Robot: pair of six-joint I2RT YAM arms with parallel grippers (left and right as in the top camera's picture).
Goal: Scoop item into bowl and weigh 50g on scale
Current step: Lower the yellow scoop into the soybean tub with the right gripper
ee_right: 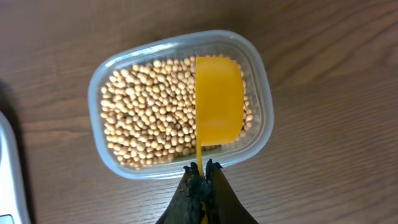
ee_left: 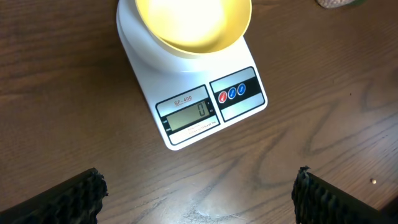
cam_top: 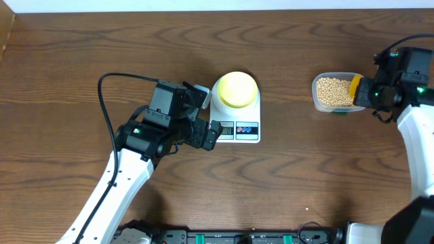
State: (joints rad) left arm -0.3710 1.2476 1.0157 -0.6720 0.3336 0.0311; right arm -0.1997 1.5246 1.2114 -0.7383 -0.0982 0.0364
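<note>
The tan beans (cam_top: 331, 91) fill a clear plastic tub (cam_top: 319, 104) at the right; they also show in the right wrist view (ee_right: 149, 118). My right gripper (ee_right: 202, 168) is shut on the handle of an orange scoop (ee_right: 217, 106), whose empty cup lies over the beans; the scoop also shows in the overhead view (cam_top: 354, 86). The pale yellow-green bowl (cam_top: 236, 89) sits empty on the white scale (cam_top: 234, 131). In the left wrist view the bowl (ee_left: 193, 28) is on the scale (ee_left: 186, 93), whose display (ee_left: 191, 114) reads 0. My left gripper (ee_left: 199, 196) is open and empty just left of the scale.
Dark wooden table (cam_top: 305, 176) all round. The tub's clear rim (ee_right: 180, 171) lies just ahead of my right fingertips. A black cable (cam_top: 102, 108) loops from the left arm. A rail with fittings (cam_top: 237, 237) runs along the table's front edge.
</note>
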